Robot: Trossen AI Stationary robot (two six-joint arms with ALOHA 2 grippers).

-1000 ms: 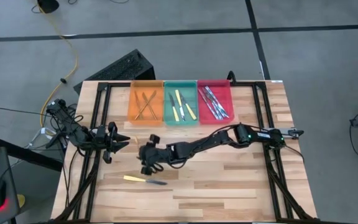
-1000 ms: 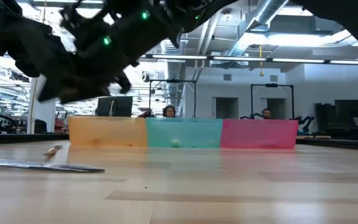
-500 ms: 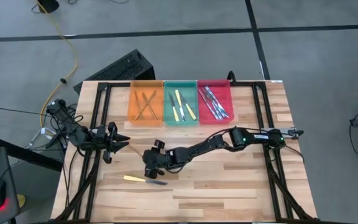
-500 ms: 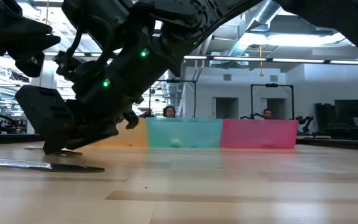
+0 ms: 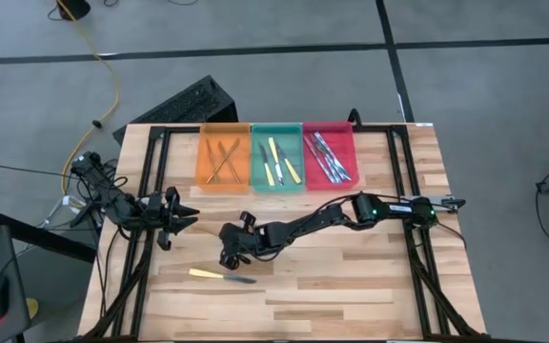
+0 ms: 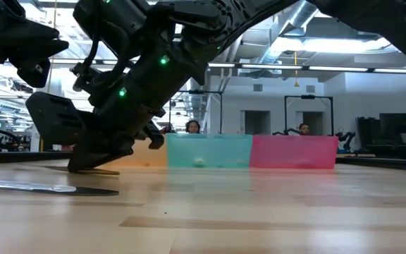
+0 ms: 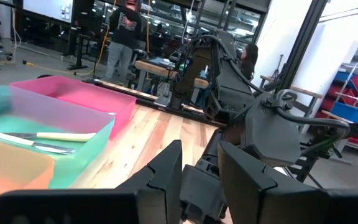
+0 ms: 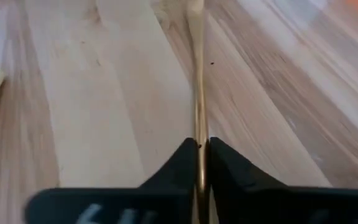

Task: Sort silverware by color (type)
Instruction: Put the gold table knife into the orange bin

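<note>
- Though the right arm's bulk hides the spot from above, the right wrist view shows the right gripper (image 8: 199, 163) low on the light wooden counter (image 5: 351, 276), fingers (image 8: 178, 163) pinched together on a thin bronze-gold utensil (image 8: 197, 93) lying flat on the boards.
- In the low view that utensil (image 6: 97, 171) shows only as a short sliver poking out under the dark fingers; type (fork/spoon/knife) can't be told.
- Left gripper (image 5: 187, 216) waits near the counter's left edge, w/ fingers (image 7: 166, 171) parted a little, holding nothing.
- One pale yellow-handled knife w/ silver blade (image 5: 221, 276) lies loose on the counter, just in front of the right gripper (image 5: 225, 259); its handle is cut off at the low view's edge.
- Three plastic trays sit side by side at the back: orange tray (image 5: 202, 157), approx. 3–4 bronze pieces, crossed, hard to count.
- Green tray (image 5: 256, 157): approx. 3 yellow-handled pieces.
- Red tray (image 5: 355, 152): a bunch of shiny silver pieces, overlapping, count unclear.
- People show far off in the room behind, small and dim.
</note>
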